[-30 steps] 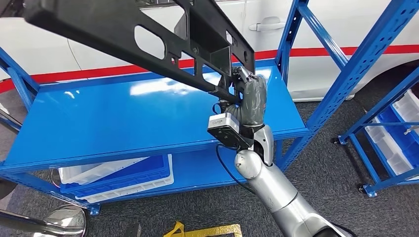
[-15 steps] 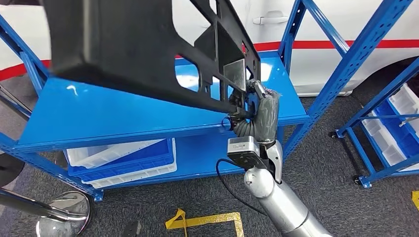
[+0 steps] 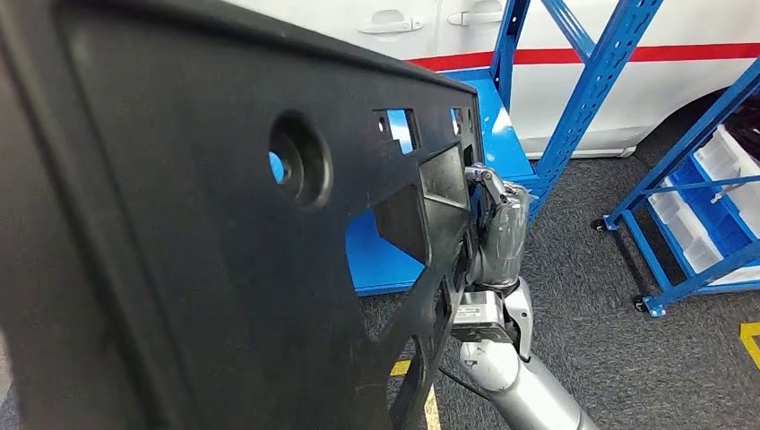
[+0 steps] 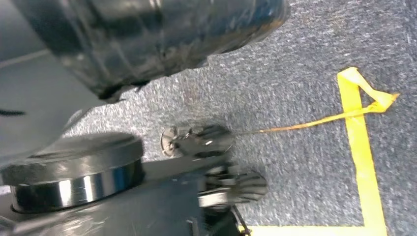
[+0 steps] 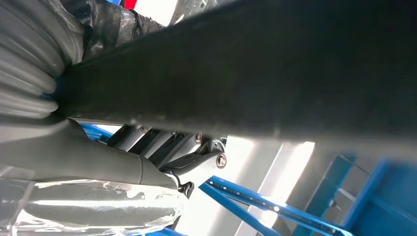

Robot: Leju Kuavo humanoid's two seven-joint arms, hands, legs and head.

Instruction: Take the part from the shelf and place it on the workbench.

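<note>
The part (image 3: 197,233) is a large black plastic panel with cut-outs and a round hole. It hangs in the air close in front of the head camera and covers the left half of that view. My right hand (image 3: 497,228), wrapped in clear film, grips the panel's right end, off the blue shelf (image 3: 491,125) behind it. In the right wrist view the panel's dark edge (image 5: 275,73) runs across my right hand (image 5: 59,147), which clasps it. In the left wrist view my left hand (image 4: 147,34) is a dark, blurred shape above the floor; its fingers are unclear.
A blue rack post (image 3: 587,90) stands right of the shelf, with a white car (image 3: 627,27) behind. A second blue rack with white bins (image 3: 717,170) is at the far right. Yellow floor tape (image 4: 361,162) and a chrome wheeled base (image 4: 74,172) lie on grey carpet.
The camera has turned, so the shelf has slid up and slightly to the left. The panel has swung up close to the camera, still gripped by my right hand.
</note>
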